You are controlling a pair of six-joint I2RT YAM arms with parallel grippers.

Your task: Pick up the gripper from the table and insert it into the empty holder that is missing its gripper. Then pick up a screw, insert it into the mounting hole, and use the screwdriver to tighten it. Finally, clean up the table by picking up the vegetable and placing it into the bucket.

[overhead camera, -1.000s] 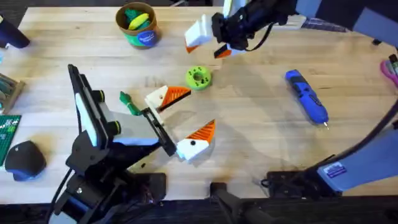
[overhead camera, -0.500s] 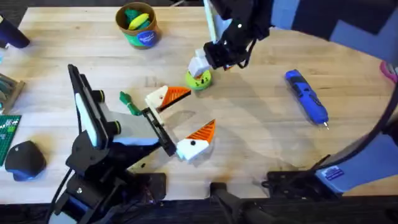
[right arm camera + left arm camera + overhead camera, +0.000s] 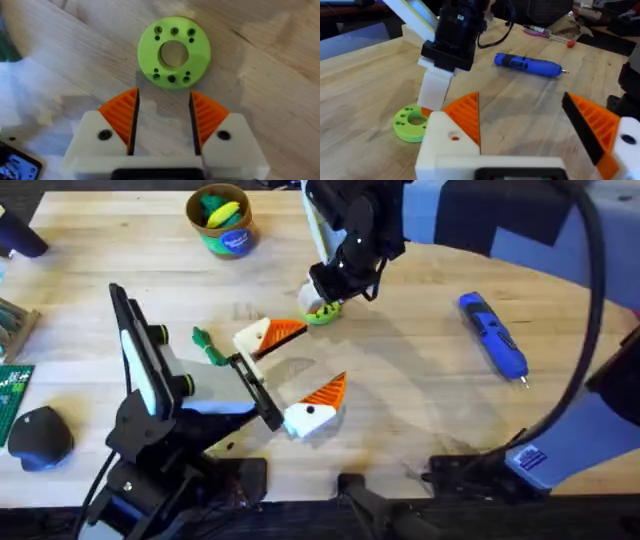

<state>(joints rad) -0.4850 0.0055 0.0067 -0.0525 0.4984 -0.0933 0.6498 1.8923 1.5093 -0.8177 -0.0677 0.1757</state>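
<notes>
Hovering low over the desk (image 3: 420,390), the right hand (image 3: 322,293) is released, its two white fingers with orange ribbed pads (image 3: 121,117) parted and empty. Just beyond its fingertips lies a bright green holed disc (image 3: 174,52), flat on the wood; in the overhead view the disc (image 3: 325,315) peeks out from under that hand. The left hand (image 3: 290,375) rests near the desk's middle, also released with nothing between its fingers: one white finger block carries an orange fin (image 3: 283,332) by the disc, the other (image 3: 322,394) lies nearer the arm bases. The dark-green vegetable (image 3: 207,346) lies just beside the left hand, on its far-left side. The blue screwdriver (image 3: 493,336) lies well apart to the right of both hands. The tan bucket (image 3: 223,221) stands at the far edge, left of centre, holding yellow and green toys.
</notes>
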